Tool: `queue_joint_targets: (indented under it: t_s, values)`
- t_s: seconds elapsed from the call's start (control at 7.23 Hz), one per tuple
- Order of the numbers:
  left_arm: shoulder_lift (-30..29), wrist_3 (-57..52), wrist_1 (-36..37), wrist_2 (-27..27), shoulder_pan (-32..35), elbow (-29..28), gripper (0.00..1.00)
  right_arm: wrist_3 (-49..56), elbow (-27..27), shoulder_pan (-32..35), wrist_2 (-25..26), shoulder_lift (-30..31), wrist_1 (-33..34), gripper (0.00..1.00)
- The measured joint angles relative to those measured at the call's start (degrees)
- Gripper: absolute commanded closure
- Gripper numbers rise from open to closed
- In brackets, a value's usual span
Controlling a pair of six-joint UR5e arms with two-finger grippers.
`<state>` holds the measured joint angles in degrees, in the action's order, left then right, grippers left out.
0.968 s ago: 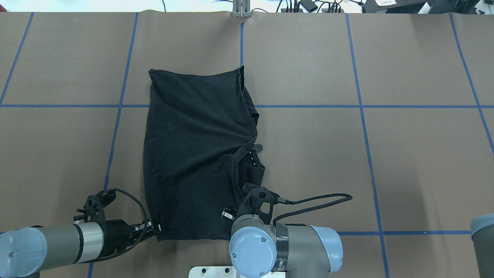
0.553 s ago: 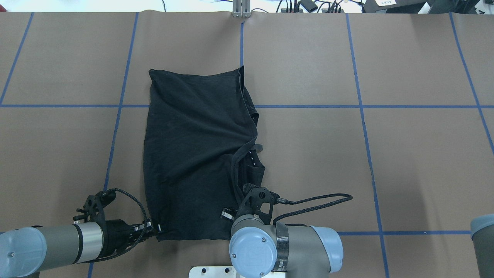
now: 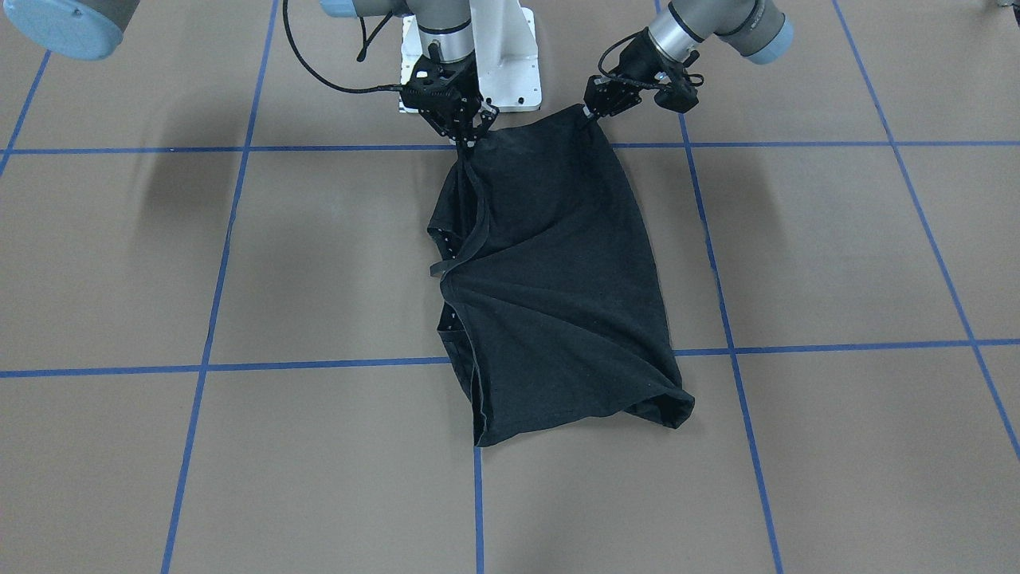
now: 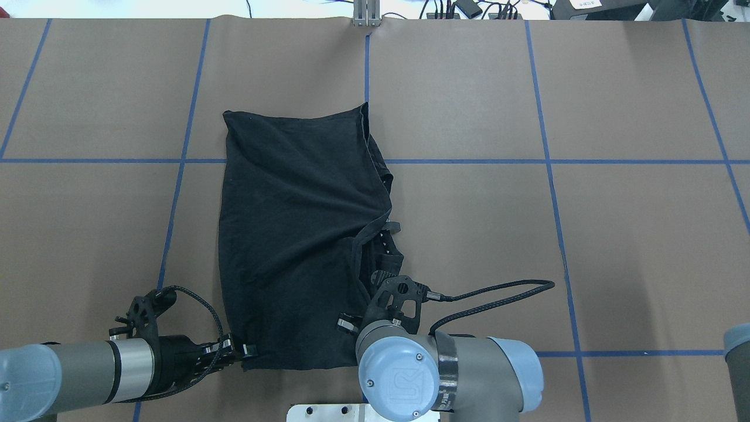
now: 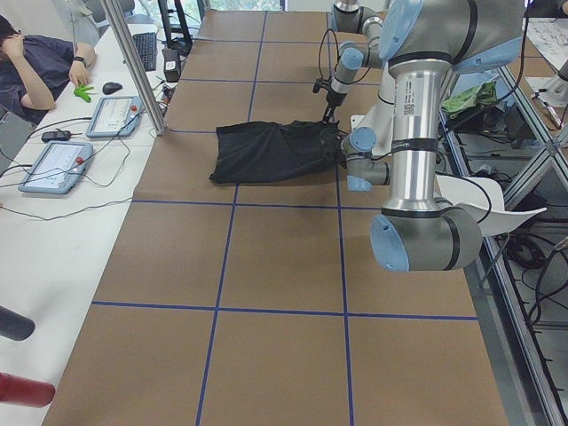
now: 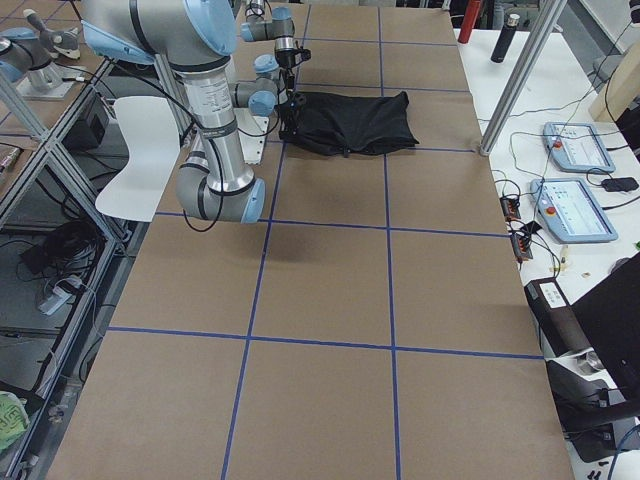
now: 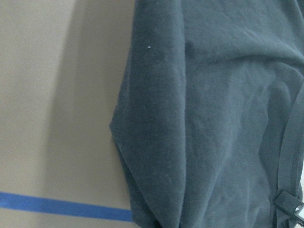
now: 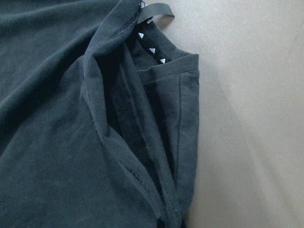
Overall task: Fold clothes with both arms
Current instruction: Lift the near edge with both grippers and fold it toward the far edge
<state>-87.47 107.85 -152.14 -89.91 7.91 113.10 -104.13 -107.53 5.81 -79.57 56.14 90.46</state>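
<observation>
Black T-shirt (image 4: 293, 234) lies on the brown table (image 4: 586, 234), straight out from the white base plate (image 3: 510, 48). It is folded lengthwise into a long strip, plain side up, with no logo showing. The strip runs away from the robot, and its far end lies past the cross line of blue tape (image 4: 469, 161).

The collar (image 4: 384, 240) is exposed along the robot's right-hand edge. In the right wrist view the neck band carries a row of small white marks (image 8: 152, 47), with layered hems beneath.

Left gripper (image 4: 243, 350) sits low at the near left corner of the shirt. Its fingertips are pinched closed on the cloth there. In the front-facing view the corner meets the gripper (image 3: 594, 108) directly.

Right gripper (image 3: 470, 135) is at the near right corner. Its fingers converge on the fabric and are closed on it. From overhead its tips are mostly hidden under the wrist.

The near hem runs between the two grippers, fairly straight. The left wrist view shows a broad stretch of the shirt, bare table and a strip of tape.
</observation>
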Motion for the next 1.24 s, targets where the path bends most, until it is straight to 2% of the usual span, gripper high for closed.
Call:
queue_joint_targets:
  t_s: [0.41, 0.55, 0.69, 0.97, 1.24]
  values:
    - [4.1, 0.1, -0.1, -5.6, 0.2, 9.3, 1.0, 0.3, -13.0, -2.4, -1.4, 1.2, 9.5, 1.0]
    - [4.6, 0.1, 0.2, -8.1, 0.9, 11.9, 1.0, 0.5, -16.3, -1.5, -2.6, 1.0, 13.1, 1.0]
    - [4.2, -0.2, 1.5, -9.9, 2.4, 12.7, 1.0, 1.6, -17.1, 0.5, -4.0, 0.6, 15.0, 1.0]
    - [-0.6, -2.7, 7.7, -11.3, 7.8, 10.9, 1.0, 5.3, -14.7, 5.6, -4.8, -0.8, 15.5, 1.0]
    - [-8.7, -7.9, 15.4, -11.4, 13.4, 5.2, 1.0, 7.7, -6.9, 10.0, -4.9, -4.9, 14.3, 1.0]
